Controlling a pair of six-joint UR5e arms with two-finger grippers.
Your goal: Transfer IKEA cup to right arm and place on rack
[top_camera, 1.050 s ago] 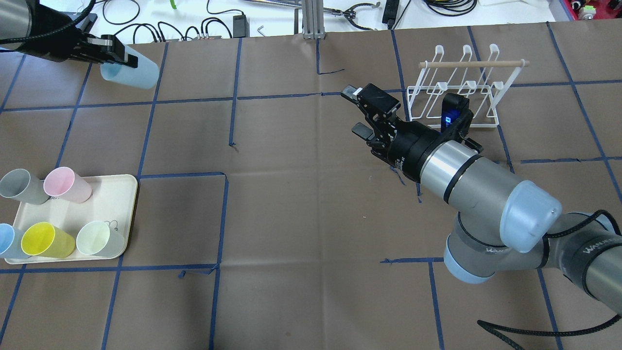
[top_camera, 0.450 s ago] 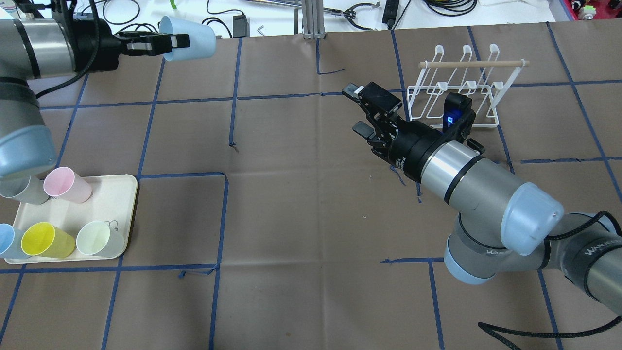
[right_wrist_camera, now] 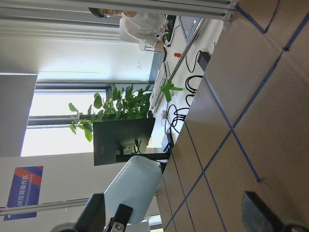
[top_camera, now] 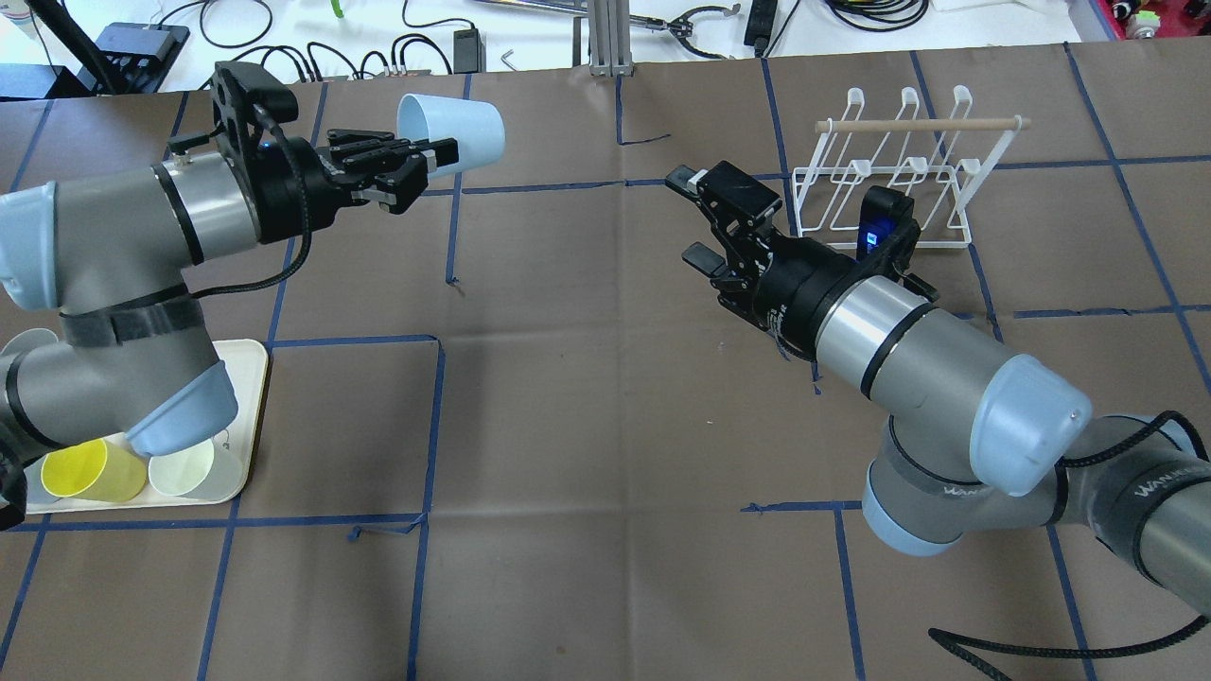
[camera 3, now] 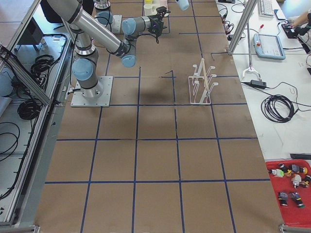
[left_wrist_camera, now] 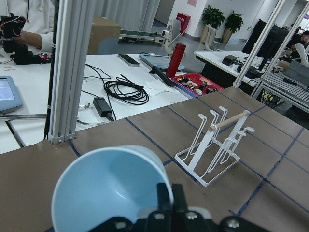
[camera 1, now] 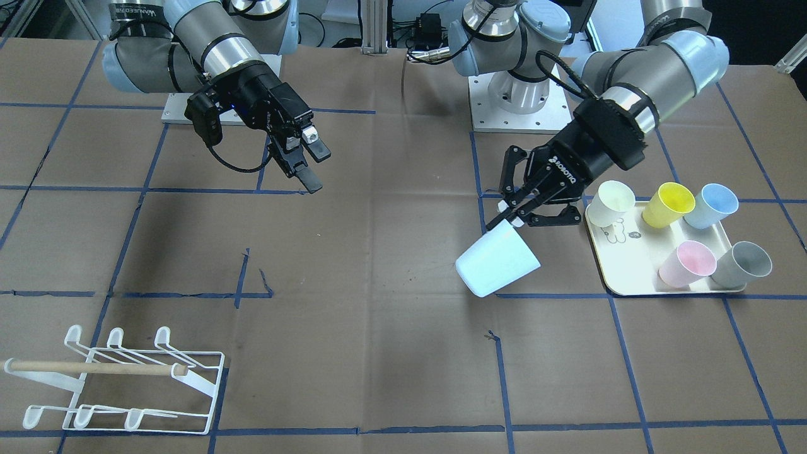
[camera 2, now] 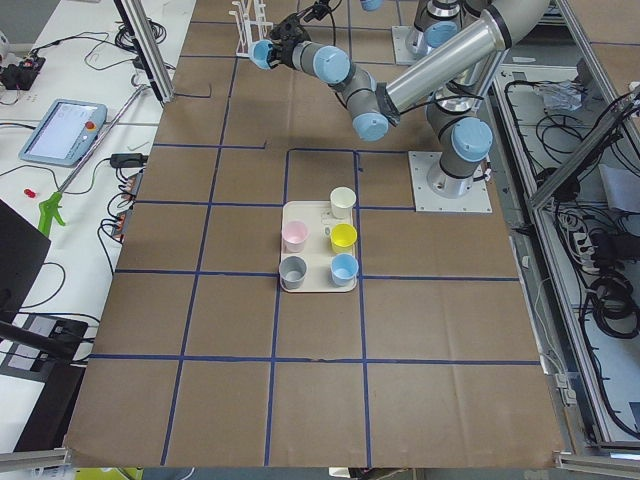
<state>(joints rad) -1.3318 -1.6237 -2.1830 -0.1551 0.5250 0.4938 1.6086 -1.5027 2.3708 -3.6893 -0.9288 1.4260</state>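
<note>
The tabletop (top_camera: 568, 397) has a wide gap between the arms, so the step in hand looks like bringing the cup across for the hand-over. The right arm (top_camera: 908, 350) waits near the middle with the rack (top_camera: 889, 180) just behind it. The left arm (top_camera: 123, 227) holds the IKEA cup (top_camera: 454, 132) in the air over the far left part, well apart from the right arm.

The pale blue cup lies on its side, its closed base pointing toward the right arm. The left pincer (top_camera: 430, 156) is clamped on its rim wall, and the right pincer (top_camera: 689, 216) is spread wide and empty.

To do this well, I judge the left arm should bring the base end squarely between the spread fingers. The right pincer should then take the body clear of the left fingers. The left should let go only once that grip is firm.

Counted:
- two arms
- one rack, with six prongs in two rows of three and one dowel (top_camera: 922, 124)
- one tray (camera 1: 630, 252)
- six cups: five standing on the tray (cream, yellow, blue, pink, grey) and one held
- two pincers
</note>
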